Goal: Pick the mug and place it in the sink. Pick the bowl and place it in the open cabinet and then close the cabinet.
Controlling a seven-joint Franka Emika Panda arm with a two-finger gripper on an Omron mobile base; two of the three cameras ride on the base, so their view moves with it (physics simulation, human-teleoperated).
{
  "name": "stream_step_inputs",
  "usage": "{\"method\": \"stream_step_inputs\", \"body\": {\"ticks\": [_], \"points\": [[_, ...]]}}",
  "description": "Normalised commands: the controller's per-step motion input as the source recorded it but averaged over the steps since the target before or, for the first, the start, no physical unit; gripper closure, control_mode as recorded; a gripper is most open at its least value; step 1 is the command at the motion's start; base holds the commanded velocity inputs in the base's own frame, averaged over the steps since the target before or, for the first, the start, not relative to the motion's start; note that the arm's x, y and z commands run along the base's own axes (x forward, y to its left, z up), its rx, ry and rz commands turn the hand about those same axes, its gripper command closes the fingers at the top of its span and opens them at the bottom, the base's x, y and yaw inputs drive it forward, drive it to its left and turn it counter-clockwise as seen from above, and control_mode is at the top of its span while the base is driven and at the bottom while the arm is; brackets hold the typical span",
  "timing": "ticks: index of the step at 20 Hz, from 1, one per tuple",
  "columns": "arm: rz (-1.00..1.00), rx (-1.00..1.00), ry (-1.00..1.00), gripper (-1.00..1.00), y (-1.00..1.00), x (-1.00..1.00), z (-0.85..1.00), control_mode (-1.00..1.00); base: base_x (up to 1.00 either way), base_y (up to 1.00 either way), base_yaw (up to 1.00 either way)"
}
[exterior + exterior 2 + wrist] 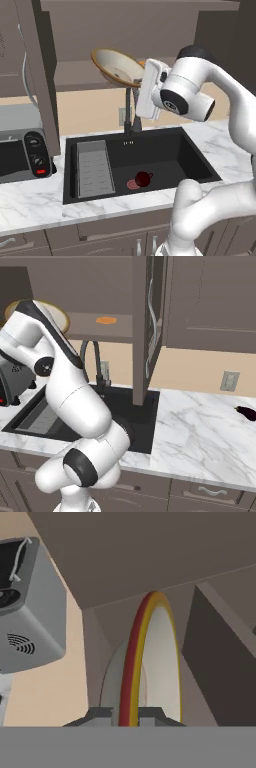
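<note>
The gripper is clamped on the rim of the bowl, holding it tilted at the open cabinet, at its shelf. Below, the mug lies in the sink, beside the drain.

Soft, even rendered light with no glare or sharp shadows leaves the sink below the gripper dark, edges slightly blurry throughout.
</note>
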Motion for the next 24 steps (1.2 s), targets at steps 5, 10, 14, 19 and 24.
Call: {"method": "stream_step_inputs", "body": {"ticks": [5,10,14,19,24], "points": [[-0.09,-0.06,0.02,1.0,0.0,0.09,0.92,-1.0,0.0,0.0,0.0],[-0.1,-0.06,0.12,1.0,0.0,0.28,0.61,-1.0,0.0,0.0,0.0],[-0.13,-0.01,0.24,1.0,0.0,0.13,0.09,-1.0,0.0,0.0,0.0],[-0.09,-0.01,0.19,1.0,0.0,0.21,0.07,-1.0,0.0,0.0,0.0],[-0.04,-0.05,0.13,1.0,0.0,0.34,0.01,-1.0,0.0,0.0,0.0]]}}
